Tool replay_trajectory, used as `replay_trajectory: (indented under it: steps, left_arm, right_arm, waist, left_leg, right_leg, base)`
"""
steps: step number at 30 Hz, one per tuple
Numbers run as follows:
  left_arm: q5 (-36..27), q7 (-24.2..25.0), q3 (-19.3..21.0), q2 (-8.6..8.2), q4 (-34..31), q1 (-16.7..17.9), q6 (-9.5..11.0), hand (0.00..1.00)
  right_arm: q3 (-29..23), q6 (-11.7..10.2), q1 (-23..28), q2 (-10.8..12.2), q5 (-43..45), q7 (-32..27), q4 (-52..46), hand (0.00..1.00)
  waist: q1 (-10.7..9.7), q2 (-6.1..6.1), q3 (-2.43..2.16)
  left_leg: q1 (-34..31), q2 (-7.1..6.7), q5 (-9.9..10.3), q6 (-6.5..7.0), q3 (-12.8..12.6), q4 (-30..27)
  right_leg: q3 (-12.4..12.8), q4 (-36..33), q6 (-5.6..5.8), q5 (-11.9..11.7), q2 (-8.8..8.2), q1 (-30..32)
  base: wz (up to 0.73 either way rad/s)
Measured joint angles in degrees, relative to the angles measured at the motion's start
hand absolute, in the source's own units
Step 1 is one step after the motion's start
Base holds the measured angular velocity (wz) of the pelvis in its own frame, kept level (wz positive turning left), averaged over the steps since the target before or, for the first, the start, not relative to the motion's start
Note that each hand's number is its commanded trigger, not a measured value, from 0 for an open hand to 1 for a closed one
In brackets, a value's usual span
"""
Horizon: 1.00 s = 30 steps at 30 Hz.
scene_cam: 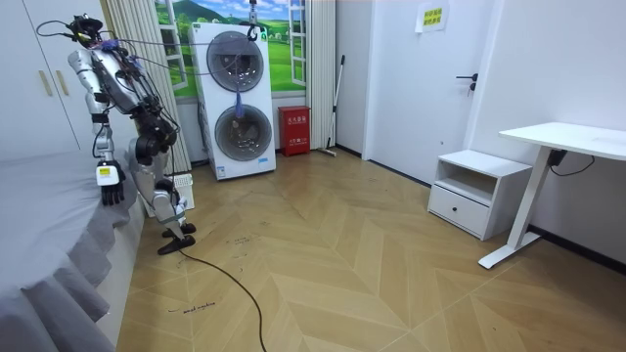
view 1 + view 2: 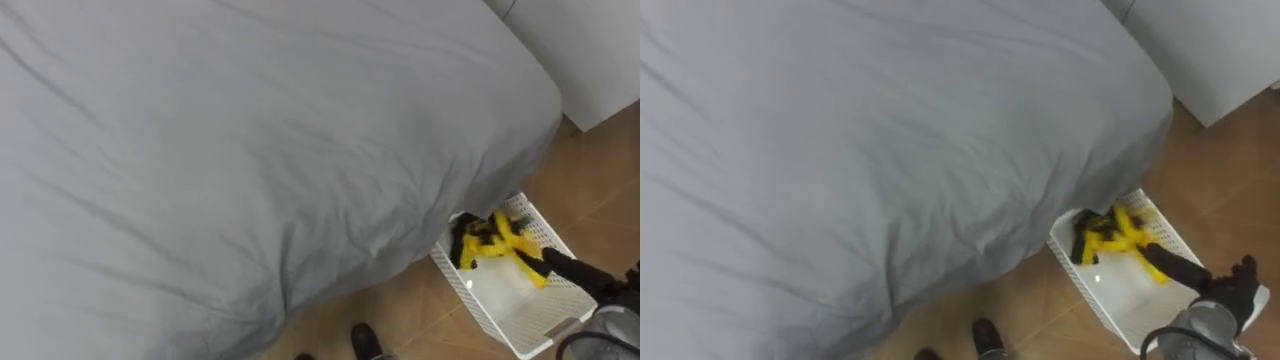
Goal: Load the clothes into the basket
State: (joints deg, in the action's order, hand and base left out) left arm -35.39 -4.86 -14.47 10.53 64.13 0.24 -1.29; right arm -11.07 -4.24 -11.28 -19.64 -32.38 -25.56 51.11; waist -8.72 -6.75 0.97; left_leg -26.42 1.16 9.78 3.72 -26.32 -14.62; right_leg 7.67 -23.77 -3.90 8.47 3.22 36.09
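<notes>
The right hand [image 2: 1235, 285] is held over the near right corner of the basket [image 2: 1120, 300], towards the clothes [image 2: 1108, 238]; nothing is gripped by it. The yellow and black clothes are heaped inside the basket, at its far end. That end is overhung by the grey bed [image 2: 860, 140]. The left hand [image 1: 111, 186] is hung with fingers loose on the bed side of the basket.

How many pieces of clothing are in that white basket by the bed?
1 visible: a yellow and black garment, bunched in the basket at its end nearest the bed. The grey bed cover overhangs that end, so more may be hidden.
</notes>
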Motion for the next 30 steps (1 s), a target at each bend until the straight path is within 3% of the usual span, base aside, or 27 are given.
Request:
replay_trajectory:
  steps: [20, 24, 27, 30]
  left_arm:
    - [-0.02, 0.16, -0.76, 0.46, 0.04, 0.00, 0.50, 0.00]
    - [1.60, 0.70, -1.60, 0.47, 0.04, 0.39, 0.47, 0.00]
    - [4.58, 0.90, -1.58, 0.55, -0.11, 0.68, 0.39, 0.00]
    - [8.48, 1.11, -1.58, 0.50, -0.33, 1.70, 0.57, 0.00]
  right_arm:
    - [1.11, -1.45, -0.45, -0.32, 0.72, -1.16, 0.65, 0.00]
    - [1.91, -1.69, 1.75, -0.25, 1.40, -0.65, 0.74, 0.00]
    - [3.95, -2.36, 3.72, 0.06, 1.22, 1.13, 0.77, 0.00]
    - [4.88, -2.46, 6.34, 1.91, 0.67, 3.94, 3.40, 0.00]
  waist:
    - [0.96, -0.58, -0.04]
    - [1.20, -0.58, -0.01]
    - [1.26, -0.46, 0.05]
    - [0.98, -0.18, 0.14]
  left_leg:
    - [0.31, 0.10, -0.10, 0.10, 0.56, 0.20]
    - [2.44, 0.09, -0.10, 0.09, 1.30, 0.46]
    - [4.26, 0.08, -0.12, 0.03, 1.83, 1.21]
    - [7.52, -0.06, -0.55, -0.64, 4.69, 2.54]
  right_leg:
    - [-1.02, 1.07, 0.03, 0.02, -0.19, -1.09]
    - [-1.75, 1.34, -0.18, 0.20, -0.30, -3.67]
    - [-3.15, 2.39, -0.40, 0.65, -0.51, -6.05]
    - [-5.74, 5.32, -0.68, 0.70, -0.76, -11.07]
  base:
    - [0.01]
    - [0.11]
    - [0.19]
    - [0.42]
